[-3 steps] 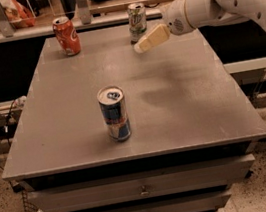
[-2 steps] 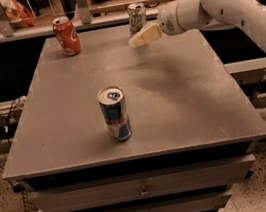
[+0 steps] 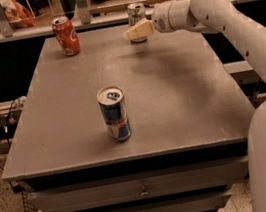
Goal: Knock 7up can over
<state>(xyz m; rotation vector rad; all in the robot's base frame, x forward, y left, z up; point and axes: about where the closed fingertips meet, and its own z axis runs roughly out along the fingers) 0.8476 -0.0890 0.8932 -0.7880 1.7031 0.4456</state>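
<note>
Hovering just in front of the upright 7up can (image 3: 136,13), the fingers (image 3: 136,32) sit wide open.

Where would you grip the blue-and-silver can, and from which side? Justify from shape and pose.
Probably around the mid-body of the blue-and-silver can, from the view's right: it stands upright, round-walled, with nothing touching it. The gripper is far back, just in front of the 7up can.

Red can (image 3: 65,35), blue can (image 3: 114,113), grey table (image 3: 188,104)
</note>
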